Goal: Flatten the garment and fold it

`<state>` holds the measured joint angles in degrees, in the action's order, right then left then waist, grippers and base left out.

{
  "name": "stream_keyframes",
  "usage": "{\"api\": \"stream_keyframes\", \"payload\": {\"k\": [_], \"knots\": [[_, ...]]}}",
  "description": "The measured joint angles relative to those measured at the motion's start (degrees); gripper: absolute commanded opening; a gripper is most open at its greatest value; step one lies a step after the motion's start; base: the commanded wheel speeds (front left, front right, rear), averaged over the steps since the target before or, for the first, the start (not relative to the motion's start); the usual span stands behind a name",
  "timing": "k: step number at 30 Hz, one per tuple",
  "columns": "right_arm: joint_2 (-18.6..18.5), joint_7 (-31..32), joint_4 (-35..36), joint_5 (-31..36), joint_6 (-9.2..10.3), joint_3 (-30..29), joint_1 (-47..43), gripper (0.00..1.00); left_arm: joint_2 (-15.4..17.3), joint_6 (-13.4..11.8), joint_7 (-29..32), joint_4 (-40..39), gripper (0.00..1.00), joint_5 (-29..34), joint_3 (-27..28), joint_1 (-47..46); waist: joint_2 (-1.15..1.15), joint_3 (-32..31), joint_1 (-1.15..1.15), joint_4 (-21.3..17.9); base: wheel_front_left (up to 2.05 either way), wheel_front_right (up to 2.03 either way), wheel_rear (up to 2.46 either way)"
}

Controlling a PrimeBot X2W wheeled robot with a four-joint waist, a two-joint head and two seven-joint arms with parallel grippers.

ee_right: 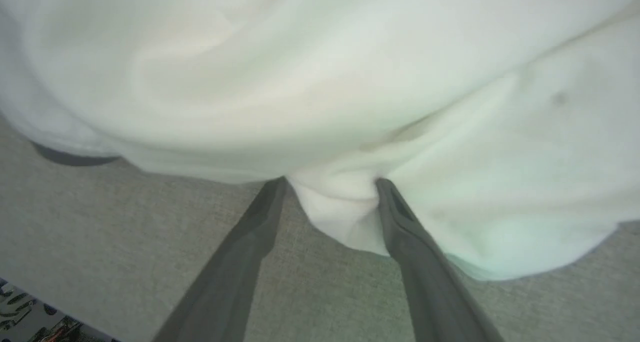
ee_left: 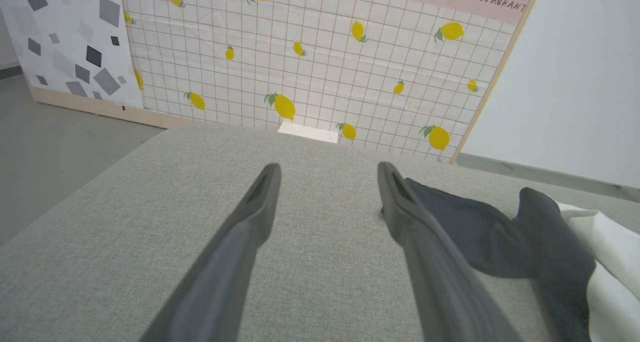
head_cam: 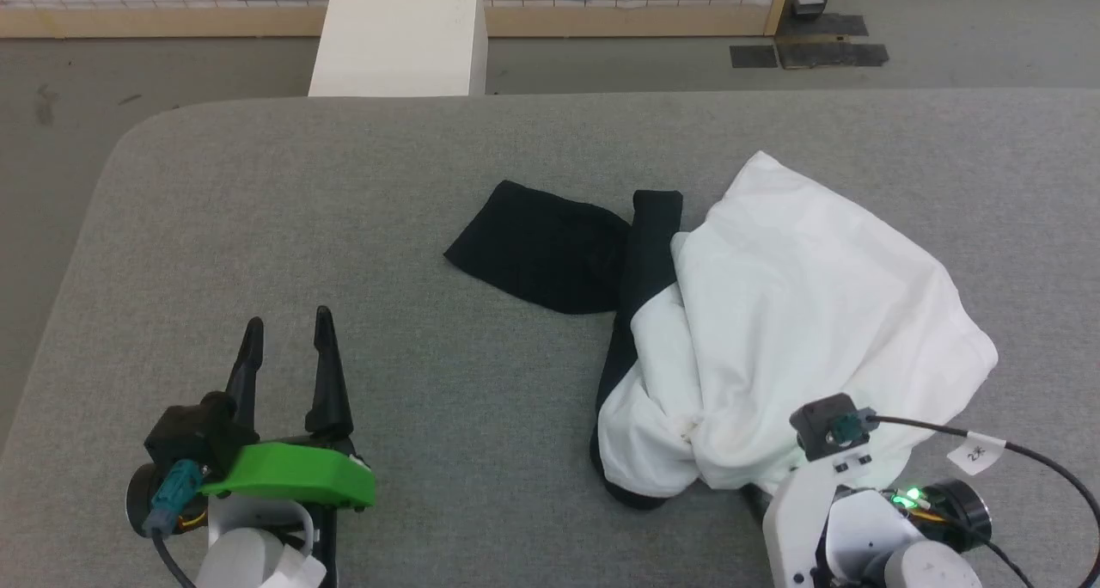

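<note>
**Item 1. Surface** (head_cam: 344, 227): grey, cloth-covered, with a rounded corner at the upper left of the head view. It takes up most of that frame and carries the one garment.

**Item 2. Garment** (head_cam: 799, 313): white body, black sleeves. It lies right of centre in the head view and runs down toward the lower right. Condition: heaped, with the white body doubled over itself in deep rolls. No hem or neckline can be made out.

**Item 3. Black sleeve** (head_cam: 541, 248): spread fairly flat toward the middle of the frame. A second black strip runs down the heap's left edge.

**Item 4. Left pincer** (head_cam: 288, 320): lower left of the head view. Its jaws are released and wide, it holds nothing, and it is well apart from the garment.

**Item 5. Right pincer** (ee_right: 331, 182): at the heap's near edge. In the right wrist view its fingers are spread astride a small lobe of white cloth that touches both tips. It looks unclamped, though the view is too close to be sure.

**Status:** Flattening is not done and at most about to start. Folding has not begun. Still to do, by my reckoning:
- take hold of the garment
- draw the body out flat
- straighten both sleeves
- fold
</note>
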<state>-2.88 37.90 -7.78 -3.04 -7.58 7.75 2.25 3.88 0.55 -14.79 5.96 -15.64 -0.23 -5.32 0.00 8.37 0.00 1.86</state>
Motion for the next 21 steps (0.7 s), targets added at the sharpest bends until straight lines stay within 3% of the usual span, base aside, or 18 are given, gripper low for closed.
{"api": "stream_keyframes", "payload": {"k": [1,6,12,17,21], "knots": [[0.0,-0.19,0.0,0.18,0.0,-0.37,0.34,0.0,-0.12,0.22,0.0,0.1,1.0,0.05,0.34,0.0,0.0,0.16,0.0,0.04,0.0,0.0,0.0],[0.11,-6.32,1.49,-0.36,-0.01,-5.09,0.69,0.0,-0.44,0.99,0.0,0.27,1.0,0.76,1.41,-0.02,0.0,-0.09,0.0,-0.43,0.0,0.0,0.0],[0.1,-12.73,6.97,-0.51,-0.01,-19.09,-0.64,0.0,-0.73,1.51,0.0,0.38,1.0,1.53,1.58,-0.01,0.0,-1.56,0.0,-1.13,0.0,0.0,0.0],[0.02,-12.27,8.35,0.2,-0.01,-29.76,-2.85,0.0,-0.79,1.93,0.0,0.74,1.0,2.13,1.41,0.12,0.0,-2.74,0.01,-2.06,0.0,0.0,0.0],[0.0,-11.05,5.3,0.47,-0.01,-35.78,-3.21,0.0,-0.83,1.94,0.0,1.2,1.0,2.12,0.56,0.63,0.0,-3.44,0.0,-2.91,0.0,0.0,0.0]]}}
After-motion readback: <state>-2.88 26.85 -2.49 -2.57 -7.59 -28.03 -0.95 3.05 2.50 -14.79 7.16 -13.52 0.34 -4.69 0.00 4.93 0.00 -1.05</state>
